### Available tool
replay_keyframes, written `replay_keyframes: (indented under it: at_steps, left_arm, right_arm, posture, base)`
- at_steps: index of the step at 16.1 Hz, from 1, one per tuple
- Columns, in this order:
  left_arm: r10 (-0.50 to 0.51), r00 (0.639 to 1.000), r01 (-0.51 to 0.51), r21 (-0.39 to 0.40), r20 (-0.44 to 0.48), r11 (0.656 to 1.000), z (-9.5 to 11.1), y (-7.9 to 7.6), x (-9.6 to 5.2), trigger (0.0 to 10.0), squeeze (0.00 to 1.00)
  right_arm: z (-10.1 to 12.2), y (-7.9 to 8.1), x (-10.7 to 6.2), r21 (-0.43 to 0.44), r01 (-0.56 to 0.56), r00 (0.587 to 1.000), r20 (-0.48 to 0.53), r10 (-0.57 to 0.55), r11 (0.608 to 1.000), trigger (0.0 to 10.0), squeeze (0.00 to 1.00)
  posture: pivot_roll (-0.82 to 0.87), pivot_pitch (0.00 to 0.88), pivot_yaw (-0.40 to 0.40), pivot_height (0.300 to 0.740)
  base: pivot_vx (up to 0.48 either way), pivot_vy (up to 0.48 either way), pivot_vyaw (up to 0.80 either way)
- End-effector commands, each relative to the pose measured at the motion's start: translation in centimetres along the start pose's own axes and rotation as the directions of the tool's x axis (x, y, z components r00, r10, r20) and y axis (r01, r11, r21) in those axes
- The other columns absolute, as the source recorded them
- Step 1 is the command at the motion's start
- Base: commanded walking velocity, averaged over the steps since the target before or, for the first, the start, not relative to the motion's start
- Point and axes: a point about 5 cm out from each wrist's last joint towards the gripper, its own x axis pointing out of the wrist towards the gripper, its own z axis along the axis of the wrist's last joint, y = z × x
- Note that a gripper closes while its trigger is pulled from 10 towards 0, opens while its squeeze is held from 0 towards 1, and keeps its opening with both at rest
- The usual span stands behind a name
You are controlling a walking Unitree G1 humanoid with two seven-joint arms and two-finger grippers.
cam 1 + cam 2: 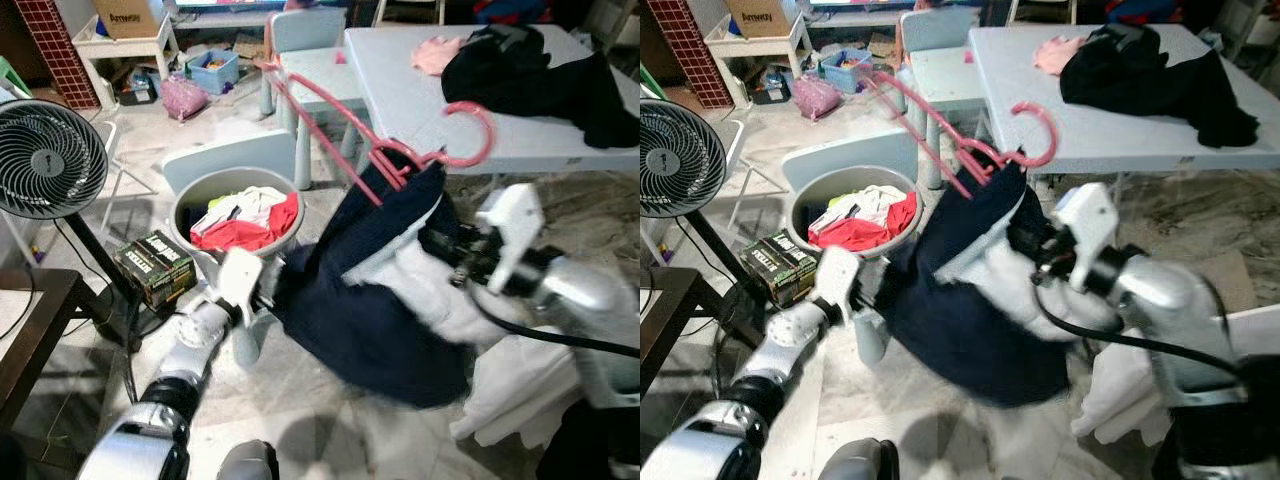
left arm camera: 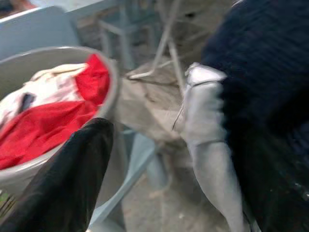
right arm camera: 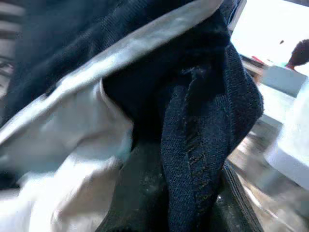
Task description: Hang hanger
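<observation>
A pink hanger (image 1: 400,155) is tilted, its hook (image 1: 470,125) toward the table and one long arm reaching up and left. A dark navy garment (image 1: 370,310) with a white lining hangs from my right gripper, with the hanger stuck in the cloth. My left gripper (image 1: 275,295) is at the garment's left edge. In the left wrist view one black finger (image 2: 72,179) stands well apart from the cloth (image 2: 260,96), which covers the other side. My right gripper (image 1: 440,245) is buried in the garment's upper right, and a navy fold (image 3: 203,159) is pinched between its fingers.
A grey basket (image 1: 190,200) of red and white clothes sits on a pale blue chair just behind the left gripper. A fan (image 1: 45,160) and a dark table (image 1: 30,320) stand left. The pale table (image 1: 400,90) behind carries black clothes (image 1: 540,70). White cloth (image 1: 520,390) lies lower right.
</observation>
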Motion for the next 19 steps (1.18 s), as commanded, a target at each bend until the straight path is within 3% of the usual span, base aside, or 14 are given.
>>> replay_keyframes:
  at_steps: [1,4,5,8,10,12,15,18,19]
  left_arm:
    - [-0.132,0.989,0.124,0.106,0.074,0.987,1.4,-1.2,0.0,10.0,1.00]
    - [-0.250,0.966,0.226,0.242,0.071,0.944,1.7,-2.4,-0.6,10.0,1.00]
    - [-0.272,0.960,0.243,0.281,0.065,0.928,1.9,-2.4,-0.8,10.0,1.00]
    - [-0.335,0.939,0.292,0.338,0.075,0.895,2.9,-2.1,-1.6,10.0,1.00]
    - [-0.434,0.901,0.384,0.408,0.033,0.828,3.1,-2.1,-2.9,10.0,1.00]
    - [-0.468,0.883,0.416,0.444,0.010,0.794,3.4,-2.0,-3.7,10.0,1.00]
    - [-0.481,0.876,0.403,0.516,0.022,0.756,4.3,-1.7,-4.1,10.0,1.00]
    - [-0.456,0.889,0.361,0.543,0.046,0.758,4.9,-1.2,-4.0,10.0,1.00]
    - [-0.410,0.910,0.323,0.530,0.053,0.784,4.7,-0.7,-3.6,10.0,0.40]
  right_arm:
    - [-1.2,-0.5,0.6,-0.096,0.096,0.992,-0.070,-0.102,0.991,10.0,0.00]
    - [-3.1,-0.9,1.6,-0.192,0.128,0.976,-0.148,-0.158,0.973,10.0,0.00]
    - [-3.6,-1.0,2.1,-0.262,0.120,0.971,-0.170,-0.168,0.958,10.0,0.00]
    - [-5.2,-1.6,2.2,-0.372,0.050,0.955,-0.254,-0.153,0.927,10.0,0.00]
    - [-6.6,-2.1,1.3,-0.421,-0.137,0.932,-0.363,-0.028,0.897,10.0,0.00]
    - [-7.1,-2.5,0.7,-0.400,-0.267,0.898,-0.433,0.075,0.877,10.0,0.00]
    - [-7.3,-2.6,-0.3,-0.368,-0.463,0.821,-0.521,0.233,0.807,10.0,0.00]
    - [-7.3,-2.5,-0.1,-0.352,-0.535,0.783,-0.547,0.295,0.768,10.0,0.00]
    - [-7.0,-1.8,0.3,-0.337,-0.593,0.765,-0.519,0.381,0.731,10.0,0.00]
  posture:
    - [-0.07,0.000,-0.025,0.740]
    - [-0.04,0.000,-0.039,0.740]
    - [-0.03,0.000,-0.041,0.740]
    - [-0.01,0.012,-0.051,0.740]
    - [-0.01,0.028,-0.055,0.740]
    - [-0.01,0.025,-0.054,0.740]
    - [-0.01,0.013,-0.051,0.740]
    - [-0.01,0.015,-0.051,0.740]
    - [-0.01,0.021,-0.051,0.740]
  base:
    - [0.000,0.000,0.00]
    - [0.000,0.000,0.00]
    - [0.000,0.000,0.00]
    - [0.000,0.000,0.00]
    - [0.000,0.000,0.00]
    - [0.000,0.000,0.00]
    - [0.000,0.000,0.00]
    - [0.000,0.000,0.00]
    - [0.000,0.000,0.00]
